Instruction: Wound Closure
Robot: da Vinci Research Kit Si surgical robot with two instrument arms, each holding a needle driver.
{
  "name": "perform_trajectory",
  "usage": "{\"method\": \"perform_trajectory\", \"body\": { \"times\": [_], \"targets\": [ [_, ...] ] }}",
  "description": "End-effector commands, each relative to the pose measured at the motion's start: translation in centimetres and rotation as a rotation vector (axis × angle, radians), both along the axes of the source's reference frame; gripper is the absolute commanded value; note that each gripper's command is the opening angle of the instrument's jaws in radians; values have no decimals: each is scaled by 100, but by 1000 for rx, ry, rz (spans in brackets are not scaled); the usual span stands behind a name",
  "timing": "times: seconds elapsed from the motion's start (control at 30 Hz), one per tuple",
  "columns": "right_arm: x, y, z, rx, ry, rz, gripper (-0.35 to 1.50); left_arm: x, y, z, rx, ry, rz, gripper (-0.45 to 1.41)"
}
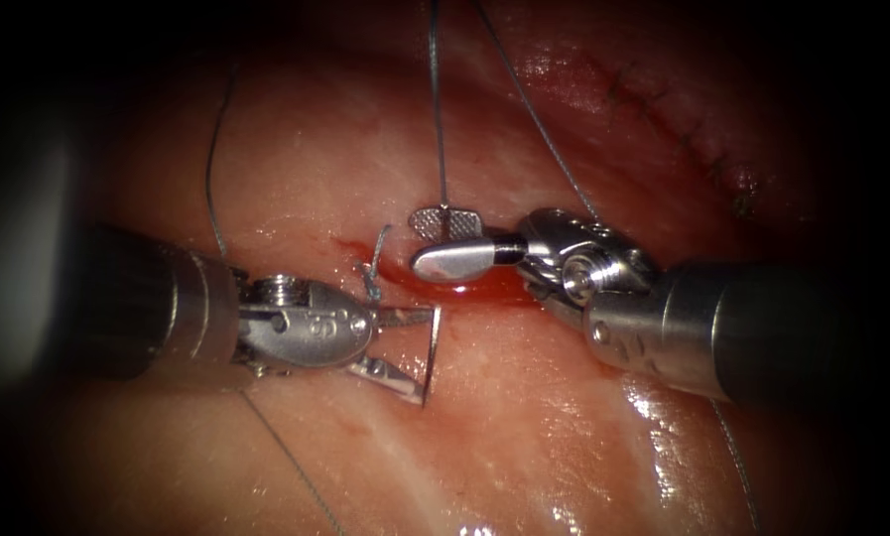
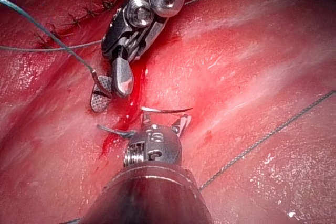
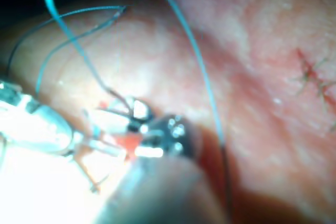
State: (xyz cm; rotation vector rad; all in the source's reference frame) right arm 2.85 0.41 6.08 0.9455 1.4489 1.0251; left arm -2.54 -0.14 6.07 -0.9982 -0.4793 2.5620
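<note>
The cut (image 1: 469, 286) in the tissue holds red fluid. My left tool (image 1: 427, 354) sits at the cut's left end with its jaws open. The curved needle (image 1: 433, 347) lies across the two jaw tips, still through the tissue and not clamped; in the left wrist view the needle (image 2: 165, 110) arcs just past the left tool (image 2: 165, 117). My right tool (image 1: 417, 242) hovers over the cut, jaws open. The thread (image 1: 440, 149) drops onto its upper jaw, and in the left wrist view the thread (image 2: 68, 51) ends between the jaws of the right tool (image 2: 111, 98). A short thread stub (image 1: 375, 263) stands up from the tissue.
A stitched line (image 1: 683, 124) runs across the tissue at the upper right. Loose thread (image 1: 211, 169) trails over the tissue behind the left shaft, and more thread (image 1: 544, 124) passes behind the right tool. Thread loops (image 3: 199, 66) cross the right wrist view.
</note>
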Motion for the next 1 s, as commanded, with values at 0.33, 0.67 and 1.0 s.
{"method": "perform_trajectory", "body": {
  "times": [0.33,0.67,1.0],
  "targets": [
    [-22,12,18,-229,-41,14,130,-3,-25,-12,-150,-53,70,39],
    [-62,32,9,-250,-36,-3,143,9,-22,-11,-273,-64,147,39],
    [-78,29,2,-247,-27,-18,138,-2,-14,-8,-482,-196,209,49]
  ]
}}
